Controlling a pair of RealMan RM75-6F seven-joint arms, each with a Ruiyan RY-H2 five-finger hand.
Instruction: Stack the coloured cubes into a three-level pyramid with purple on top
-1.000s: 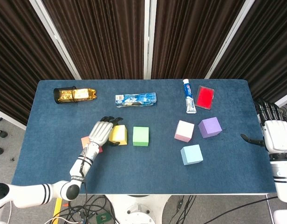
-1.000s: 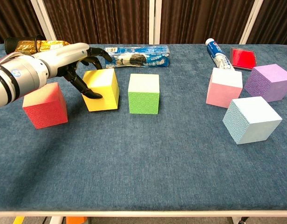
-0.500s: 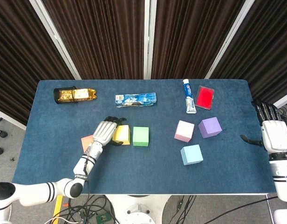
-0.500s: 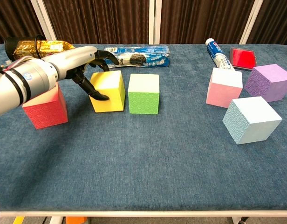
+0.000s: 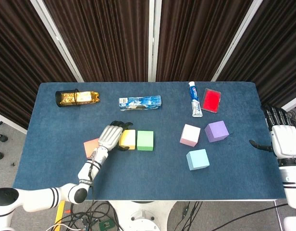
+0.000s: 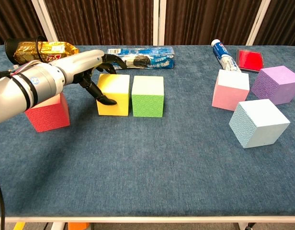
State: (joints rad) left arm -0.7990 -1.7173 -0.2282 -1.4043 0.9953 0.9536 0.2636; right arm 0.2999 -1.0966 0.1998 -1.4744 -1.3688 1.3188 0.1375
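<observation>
- Blue, short-napped cloth covers the table (image 6: 152, 182); we take the green cube (image 6: 148, 96) as our landmark, a matte foam-like block with a finely embossed face, sitting square on the cloth.
- Nearest to us, well to the right of the green cube, lies the light blue cube (image 6: 257, 122), turned at an angle, its front face stippled with the same fine pattern.
- To the far left of the green cube sits the red cube (image 6: 46, 113), partly hidden by the left forearm.
- The yellow cube (image 6: 114, 94) stands just beside the green cube's left face, nearly touching it.
- The left hand (image 6: 92, 72) rests against the yellow cube from its left: dark fingers curl over the far top edge while the thumb presses the front face. We see it touching, but we cannot tell whether it truly grips.
- Right of the green cube stands the pink cube (image 6: 230, 89), with a paler top, and beyond it the purple cube (image 6: 276, 84), its faces embossed like the rest.
- In the head view the right hand (image 5: 284, 139) hangs off the table's right edge, holding nothing, fingers extended and slightly apart.
- Behind the green cube lies a flat blue packet of cookies.
</observation>
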